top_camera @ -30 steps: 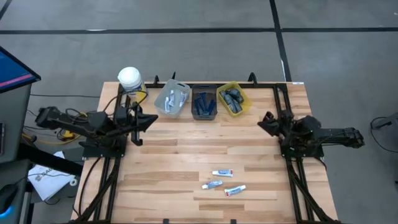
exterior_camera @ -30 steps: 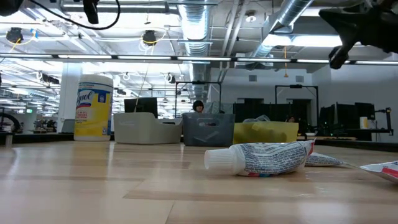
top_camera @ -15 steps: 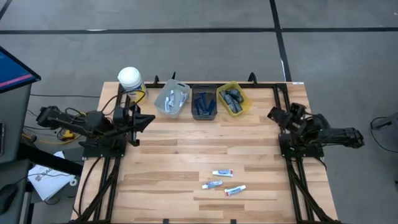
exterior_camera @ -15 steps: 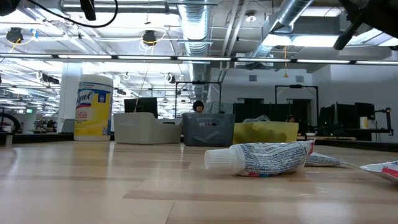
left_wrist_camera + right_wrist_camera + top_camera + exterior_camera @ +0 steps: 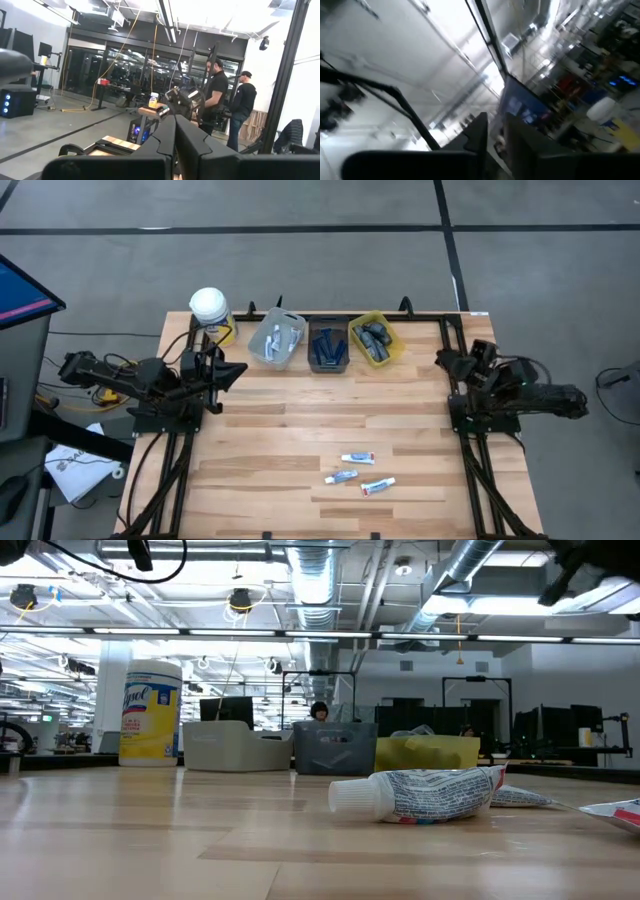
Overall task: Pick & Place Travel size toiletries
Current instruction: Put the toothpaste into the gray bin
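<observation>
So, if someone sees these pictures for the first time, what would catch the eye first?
Probably the three small white tubes lying loose near the front middle of the wooden table; one fills the low view. Next, the row of three bins at the far edge, grey, dark and yellow, with the white-lidded yellow jar at the far left corner. Both arms wait at the table's sides.

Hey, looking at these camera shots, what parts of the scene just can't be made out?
- Bin contents: in the low view the grey bin, dark bin and yellow bin show only their walls, which hide what lies inside.
- Tube print: in the high view the three small tubes are too small to read.
- Third tube: cut off by the low view's right edge.
- Table: neither wrist view shows the tubes; the right wrist view is blurred.
</observation>
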Tool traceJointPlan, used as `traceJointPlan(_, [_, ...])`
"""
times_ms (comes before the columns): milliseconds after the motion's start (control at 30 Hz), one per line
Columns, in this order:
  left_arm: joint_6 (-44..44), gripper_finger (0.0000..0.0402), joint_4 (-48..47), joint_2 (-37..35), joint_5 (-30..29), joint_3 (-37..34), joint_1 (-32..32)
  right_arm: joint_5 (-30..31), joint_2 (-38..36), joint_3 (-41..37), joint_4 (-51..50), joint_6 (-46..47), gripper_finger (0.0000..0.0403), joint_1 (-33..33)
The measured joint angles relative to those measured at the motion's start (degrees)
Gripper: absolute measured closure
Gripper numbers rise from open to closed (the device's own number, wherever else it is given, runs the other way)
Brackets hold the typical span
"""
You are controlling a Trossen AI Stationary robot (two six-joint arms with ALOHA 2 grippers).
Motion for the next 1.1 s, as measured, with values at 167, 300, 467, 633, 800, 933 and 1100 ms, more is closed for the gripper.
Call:
traceJointPlan(167, [0.0,0.04,0.0,0.0,0.0,0.0,0.0,-2.0,9.9,16.9,-28.7,-8.9,0.0252,1.8])
traceJointPlan(300, [0.0,0.04,0.0,0.0,0.0,0.0,0.0,-1.7,23.0,28.4,-54.2,-15.5,0.0173,3.7])
traceJointPlan(467, [0.0,0.04,0.0,0.0,0.0,0.0,0.0,-3.1,37.5,34.4,-65.5,-20.8,0.0133,7.3])
traceJointPlan(633, [-0.2,0.04,0.0,0.0,0.0,0.0,0.0,-4.5,51.9,36.4,-65.5,-28.4,0.0132,12.3])
traceJointPlan(800, [-0.2,0.04,0.0,0.1,0.0,0.0,0.0,-4.8,65.4,38.2,-64.7,-31.5,0.0132,15.6])
traceJointPlan(933, [-0.2,0.04,0.0,0.1,0.0,0.0,0.0,-5.0,75.2,39.5,-61.9,-33.5,0.0132,18.6])
traceJointPlan(1100, [-0.2,0.04,0.1,0.1,0.0,0.0,0.0,-6.3,85.4,43.2,-58.6,-33.6,0.0132,21.5])
